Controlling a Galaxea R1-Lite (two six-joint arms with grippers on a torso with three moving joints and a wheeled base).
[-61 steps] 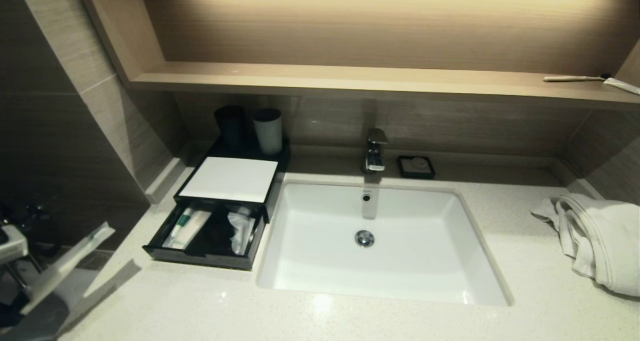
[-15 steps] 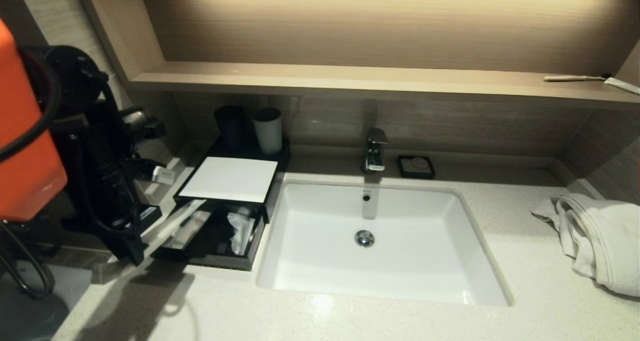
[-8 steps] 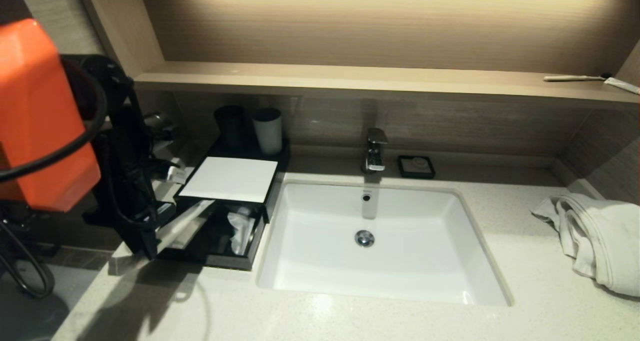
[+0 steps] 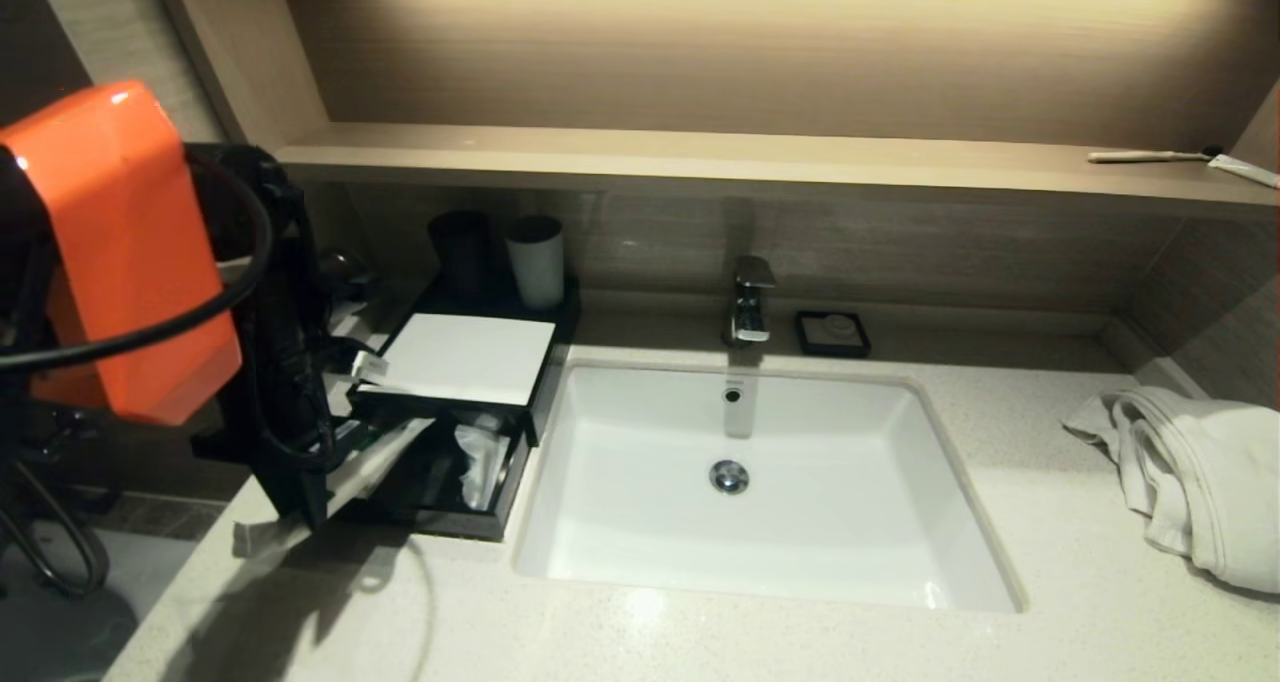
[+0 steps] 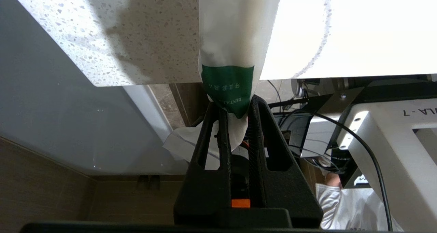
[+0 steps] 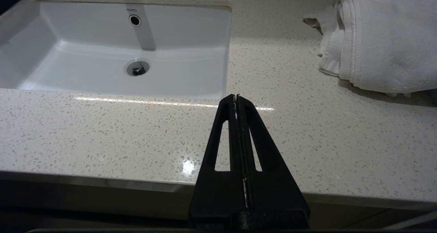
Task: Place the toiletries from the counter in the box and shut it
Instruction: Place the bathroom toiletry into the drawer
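A black box point(image 4: 545, 362) with a white lid point(image 4: 460, 357) stands at the counter's back left. Its drawer point(image 4: 445, 517) is pulled open, with wrapped toiletries inside. My left gripper point(image 4: 308, 497) points down at the drawer's left edge and is shut on a long white dental-kit packet point(image 4: 385, 454) with a green band. The packet slants over the drawer's left part, its other end over the counter. In the left wrist view the jaws point(image 5: 235, 105) pinch the packet point(image 5: 235, 31) by its green end. My right gripper point(image 6: 236, 97) is shut and empty, well above the counter's front edge.
A white sink point(image 4: 985, 552) with a faucet point(image 4: 750, 302) fills the counter's middle. A folded white towel point(image 4: 1200, 472) lies at the right. Two cups point(image 4: 537, 260) stand on the back of the box's top, and a soap dish point(image 4: 832, 332) is by the faucet. A toothbrush point(image 4: 1150, 157) lies on the shelf.
My left arm has moved right, carrying the packet until it slants over the open drawer. The right arm has not moved.
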